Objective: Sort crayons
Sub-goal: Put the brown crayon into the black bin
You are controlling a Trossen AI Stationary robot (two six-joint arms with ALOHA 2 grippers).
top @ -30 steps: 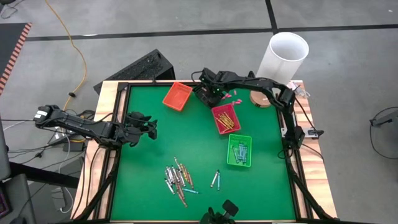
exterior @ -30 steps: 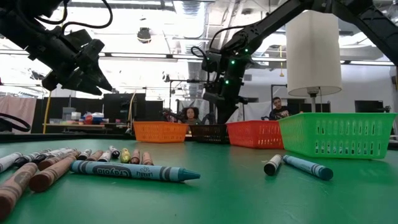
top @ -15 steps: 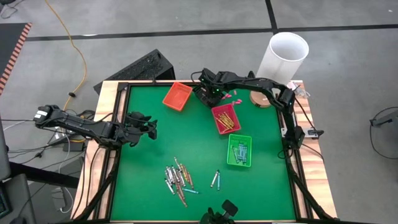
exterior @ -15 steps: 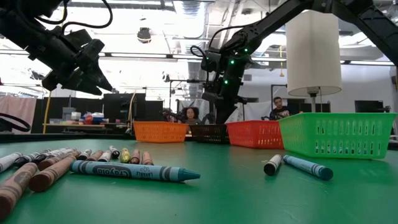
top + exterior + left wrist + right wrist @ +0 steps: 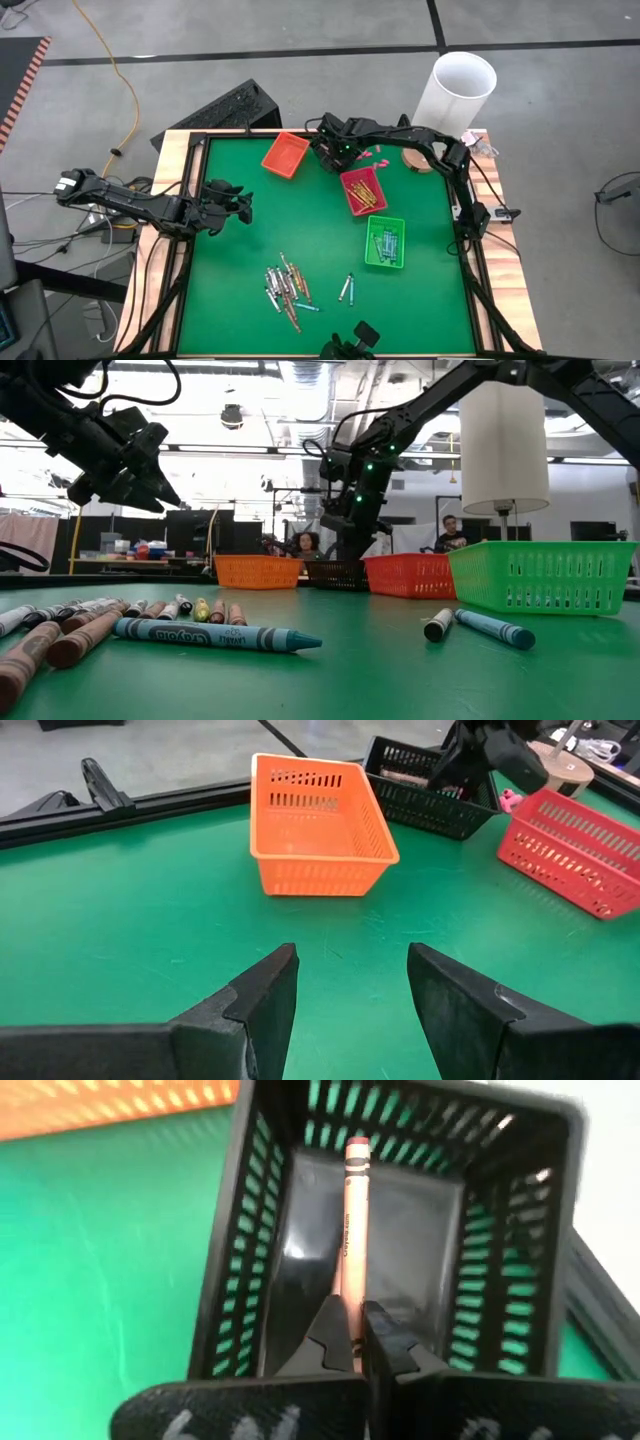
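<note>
High view: green felt-like table [image 5: 240,270] with a wooden border. Right gripper [image 5: 333,148] sits over a black tray at the far edge, between the orange tray [image 5: 285,154] and the red tray [image 5: 362,190]. Left gripper [image 5: 243,205] hangs near the left edge, well apart from all trays. Loose crayons [image 5: 285,290], thin paper-wrapped sticks, lie in a heap at the near side; two more [image 5: 346,288] lie just off to the side of the heap. Green tray [image 5: 385,241] holds bluish sticks; the red one holds yellow-orange sticks. White cylinder [image 5: 456,88] stands at the far right corner.

Low view: blue crayon [image 5: 215,635] lies flat at the front, its wrapper printed and its tip conical. Trays are slotted plastic baskets with rectangular walls.

Left wrist view: left fingers [image 5: 265,990] are broad, dark and matte, spread wide with bare green table between them. Ahead of the tips lies the orange tray, empty, with the black tray [image 5: 425,795] beyond it.

Right wrist view: right fingers [image 5: 330,1335] are pinched narrow on a brown-red crayon [image 5: 352,1215], which juts straight out past the tips over the slotted black tray [image 5: 260,1230].
</note>
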